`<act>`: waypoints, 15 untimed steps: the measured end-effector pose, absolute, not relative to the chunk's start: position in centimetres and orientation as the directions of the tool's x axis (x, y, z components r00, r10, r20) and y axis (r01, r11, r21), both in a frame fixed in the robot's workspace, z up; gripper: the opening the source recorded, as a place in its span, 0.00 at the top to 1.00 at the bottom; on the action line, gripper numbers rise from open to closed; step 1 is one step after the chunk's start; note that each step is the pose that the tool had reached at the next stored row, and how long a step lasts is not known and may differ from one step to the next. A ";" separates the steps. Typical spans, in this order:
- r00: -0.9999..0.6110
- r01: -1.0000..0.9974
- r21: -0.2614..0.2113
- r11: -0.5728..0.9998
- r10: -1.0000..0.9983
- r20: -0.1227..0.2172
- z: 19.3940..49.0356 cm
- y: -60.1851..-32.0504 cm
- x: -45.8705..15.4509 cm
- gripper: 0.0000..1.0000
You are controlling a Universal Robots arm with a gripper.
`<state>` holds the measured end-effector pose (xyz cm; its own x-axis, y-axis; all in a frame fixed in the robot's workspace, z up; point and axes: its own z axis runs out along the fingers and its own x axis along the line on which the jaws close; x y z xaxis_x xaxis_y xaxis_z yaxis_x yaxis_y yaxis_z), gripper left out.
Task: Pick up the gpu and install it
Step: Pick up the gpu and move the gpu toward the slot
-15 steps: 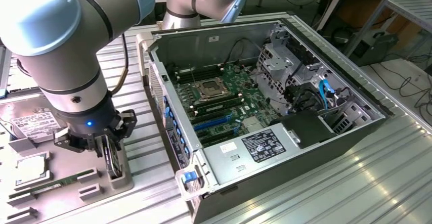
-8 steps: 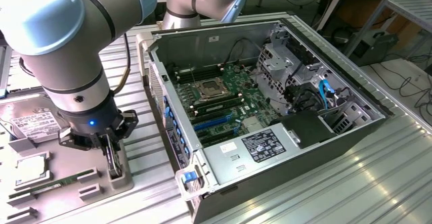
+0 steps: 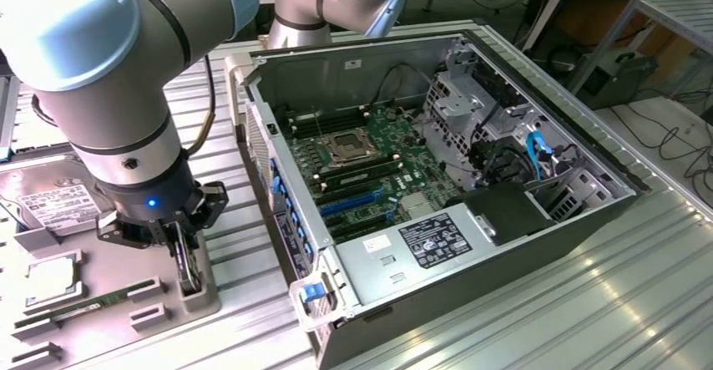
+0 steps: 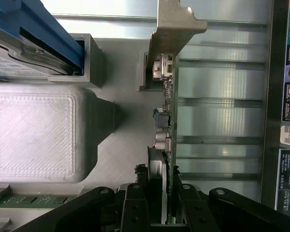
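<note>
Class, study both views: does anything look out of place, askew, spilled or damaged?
Nothing stands out. The gpu stands upright on its edge in its grey holder, with the claw closed on it. The computer case lies open on its side beside it, with nothing spilled or visibly broken.

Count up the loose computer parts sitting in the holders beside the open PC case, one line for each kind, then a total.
gpu: 1
hard drive: 1
green memory stick: 1
square silver chip: 1
Total: 4
</note>
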<state>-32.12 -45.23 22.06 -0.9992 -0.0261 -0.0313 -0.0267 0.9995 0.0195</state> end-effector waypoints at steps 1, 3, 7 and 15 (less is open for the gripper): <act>-0.999 -0.027 0.020 0.999 -0.026 -0.031 22.1 -45.2 -32.1 0.72; -0.999 -0.027 0.019 0.999 -0.026 -0.031 22.2 -45.2 -32.1 0.72; -0.999 -0.027 0.020 0.999 -0.026 -0.031 22.7 -45.2 -32.1 0.72; -0.999 -0.027 0.023 0.999 -0.026 -0.030 24.0 -45.2 -32.1 0.72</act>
<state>-32.08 -45.23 23.98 -0.9992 -0.0260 -0.0302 -0.0267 0.9994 0.0226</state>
